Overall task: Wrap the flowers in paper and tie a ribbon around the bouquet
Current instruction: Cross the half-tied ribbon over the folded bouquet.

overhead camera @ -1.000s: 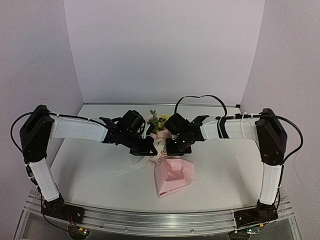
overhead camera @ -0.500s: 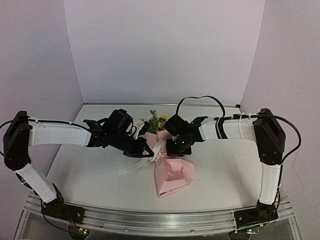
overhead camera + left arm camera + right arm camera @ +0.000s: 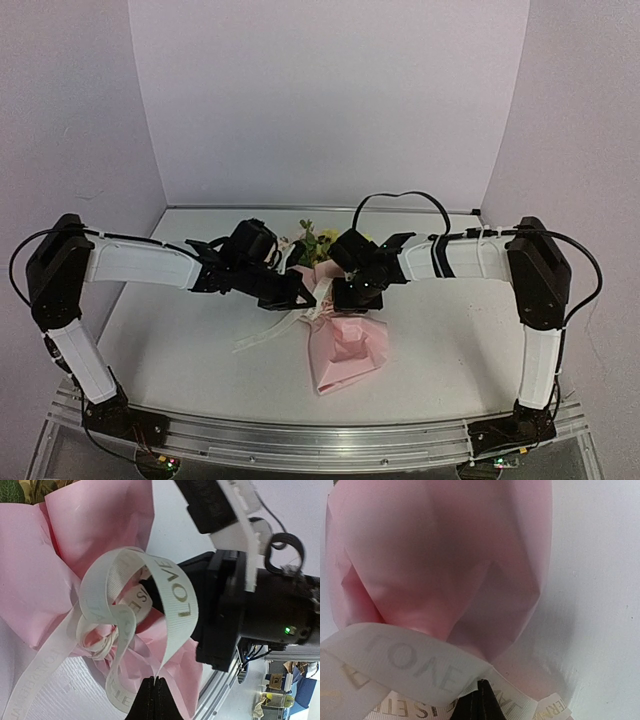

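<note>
The bouquet lies mid-table: pink paper pinched at the waist, with the flowers and green leaves sticking out at the far end. The cream ribbon is looped at the waist, and one tail trails to the left. My left gripper sits just left of the waist, shut on the ribbon, which arcs up from the closed tips over the paper. My right gripper is right of the waist, its tips shut on the lettered ribbon above the paper.
Both arms reach inward and meet over the bouquet, with the right wrist's black body close in front of the left camera. A black cable arches above the right forearm. White walls close in the table at the back and sides.
The left arm swung its gripper out to the left, then came back to the right beside the bouquet's waist. The right gripper has stayed put. The bouquet has barely shifted.
</note>
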### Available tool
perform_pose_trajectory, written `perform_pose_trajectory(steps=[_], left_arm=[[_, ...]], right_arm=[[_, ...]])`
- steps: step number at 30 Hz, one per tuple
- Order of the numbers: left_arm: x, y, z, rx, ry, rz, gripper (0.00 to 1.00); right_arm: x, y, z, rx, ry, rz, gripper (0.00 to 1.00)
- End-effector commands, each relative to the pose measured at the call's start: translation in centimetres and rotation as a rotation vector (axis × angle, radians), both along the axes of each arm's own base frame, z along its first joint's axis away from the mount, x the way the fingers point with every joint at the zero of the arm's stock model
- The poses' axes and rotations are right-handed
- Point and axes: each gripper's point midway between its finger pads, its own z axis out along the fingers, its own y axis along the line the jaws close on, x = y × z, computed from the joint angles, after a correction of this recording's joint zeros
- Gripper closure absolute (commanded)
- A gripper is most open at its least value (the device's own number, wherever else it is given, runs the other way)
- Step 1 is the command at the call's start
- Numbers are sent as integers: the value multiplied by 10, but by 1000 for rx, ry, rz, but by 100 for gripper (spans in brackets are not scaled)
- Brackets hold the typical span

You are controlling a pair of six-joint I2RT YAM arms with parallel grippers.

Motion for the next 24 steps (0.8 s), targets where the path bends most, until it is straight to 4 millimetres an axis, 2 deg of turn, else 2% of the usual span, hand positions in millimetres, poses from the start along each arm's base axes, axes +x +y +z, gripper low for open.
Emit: perform_pose_trajectory(steps=[1, 9, 14, 24], left_arm=[[23, -22, 15, -57, -36, 15, 100], [45, -32, -7, -45, 19, 54, 100], [51, -36, -24, -9, 60, 79, 100], [57, -34, -31, 16, 74, 122, 100]], right_arm=[[5, -2, 10, 10, -34, -19, 99], [4, -2, 15, 16, -41, -15, 99], [3, -7, 30, 24, -71, -12, 98], [-1, -11, 59, 58, -118, 21, 97]])
